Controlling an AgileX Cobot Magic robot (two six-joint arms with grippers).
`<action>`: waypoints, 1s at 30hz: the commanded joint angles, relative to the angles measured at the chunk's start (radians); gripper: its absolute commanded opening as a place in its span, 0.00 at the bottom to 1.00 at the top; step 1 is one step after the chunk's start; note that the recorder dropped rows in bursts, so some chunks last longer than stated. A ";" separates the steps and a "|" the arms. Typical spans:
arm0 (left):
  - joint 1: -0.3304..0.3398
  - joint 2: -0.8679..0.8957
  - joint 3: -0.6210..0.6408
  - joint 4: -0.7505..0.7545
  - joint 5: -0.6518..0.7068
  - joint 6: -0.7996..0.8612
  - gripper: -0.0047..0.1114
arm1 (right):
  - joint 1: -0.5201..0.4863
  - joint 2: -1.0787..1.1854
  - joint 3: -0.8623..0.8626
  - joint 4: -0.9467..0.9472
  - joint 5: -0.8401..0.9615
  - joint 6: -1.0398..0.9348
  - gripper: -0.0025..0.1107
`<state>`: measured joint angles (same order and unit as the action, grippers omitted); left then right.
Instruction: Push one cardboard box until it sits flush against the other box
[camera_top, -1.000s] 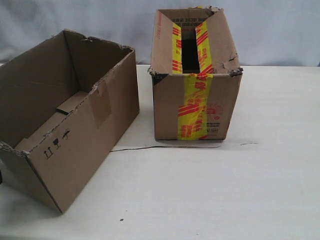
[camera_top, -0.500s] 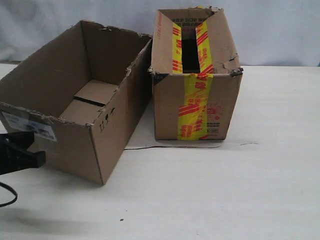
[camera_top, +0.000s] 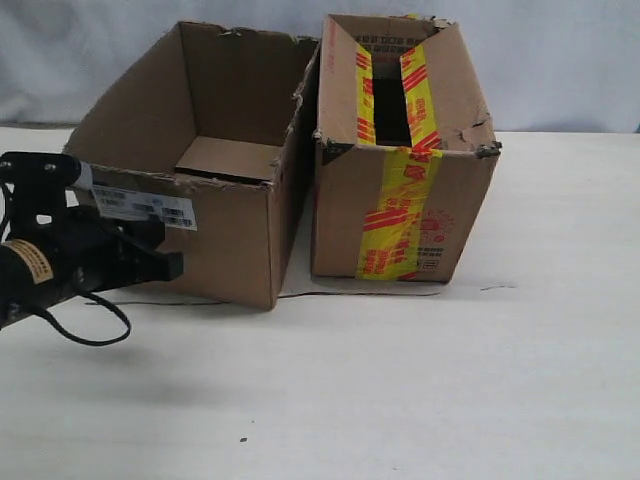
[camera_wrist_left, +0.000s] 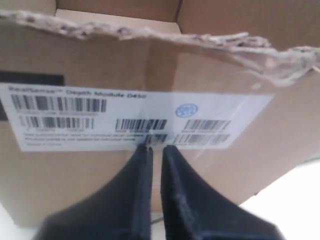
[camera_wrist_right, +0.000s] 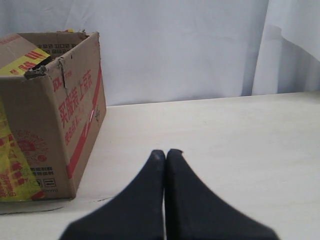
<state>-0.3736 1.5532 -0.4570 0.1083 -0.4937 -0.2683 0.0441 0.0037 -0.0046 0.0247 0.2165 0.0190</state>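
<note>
The plain brown cardboard box (camera_top: 230, 240) stands open-topped at the left, its white barcode label (camera_top: 145, 205) facing my left gripper (camera_top: 175, 265). That gripper is shut, and its tips press on the labelled wall (camera_wrist_left: 150, 65) at the label's lower edge (camera_wrist_left: 156, 148). The other box (camera_top: 455, 215), wrapped in yellow tape with red stripes, stands just to the right. The two cartons meet at their upper rims, with a narrow wedge of gap low at the front. My right gripper (camera_wrist_right: 166, 152) hangs shut and empty over the table, apart from the taped box (camera_wrist_right: 55, 125); the exterior view does not show it.
Both cartons rest on a white table (camera_top: 450, 380) with a pale curtain (camera_top: 560, 60) behind. A black cable (camera_top: 95, 335) loops under the left arm. A thin dark line marks the table in front of the taped box.
The plain box has swung round and slid right until it touches the taped box. My left arm came into view in front of it. The taped box shifted slightly right.
</note>
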 joint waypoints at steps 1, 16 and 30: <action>-0.030 0.048 -0.053 0.013 -0.037 -0.035 0.04 | 0.003 -0.004 0.005 -0.005 -0.003 -0.007 0.02; -0.080 0.126 -0.152 0.104 -0.013 -0.071 0.04 | 0.003 -0.004 0.005 -0.005 -0.003 -0.007 0.02; -0.080 -0.511 0.236 0.111 -0.014 0.169 0.04 | 0.003 -0.004 0.005 -0.005 -0.003 -0.007 0.02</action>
<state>-0.4455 1.1705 -0.2965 0.2471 -0.5065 -0.1770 0.0441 0.0037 -0.0046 0.0247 0.2165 0.0190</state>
